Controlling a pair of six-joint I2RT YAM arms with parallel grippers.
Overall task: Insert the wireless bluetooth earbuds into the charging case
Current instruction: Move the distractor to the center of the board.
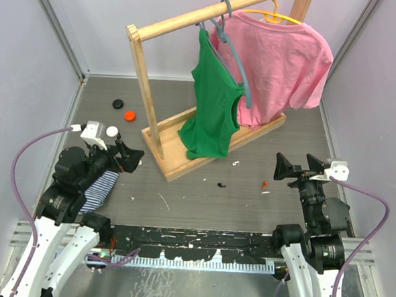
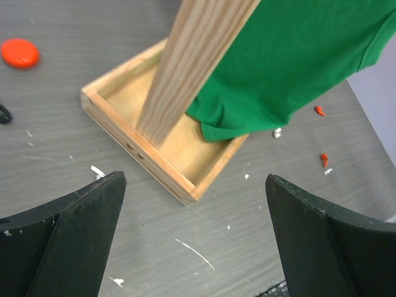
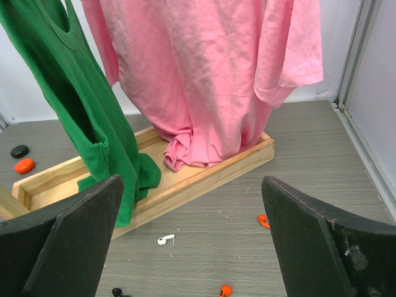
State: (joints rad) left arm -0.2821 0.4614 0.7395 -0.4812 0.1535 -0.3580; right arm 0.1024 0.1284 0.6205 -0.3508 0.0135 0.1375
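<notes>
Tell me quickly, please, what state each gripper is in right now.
Left gripper: open, holding nothing.
Right gripper: open, holding nothing.

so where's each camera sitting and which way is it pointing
Top external: above and behind the arms, looking down at the table and clothes rack; both arms show, left gripper and right gripper open.
Left wrist: low, facing the rack's base tray and green top; its two fingers frame the view.
Right wrist: low, facing the pink shirt, a white earbud on the table before it; its two fingers show.
Shared: both wrist views catch the green top and base tray.
</notes>
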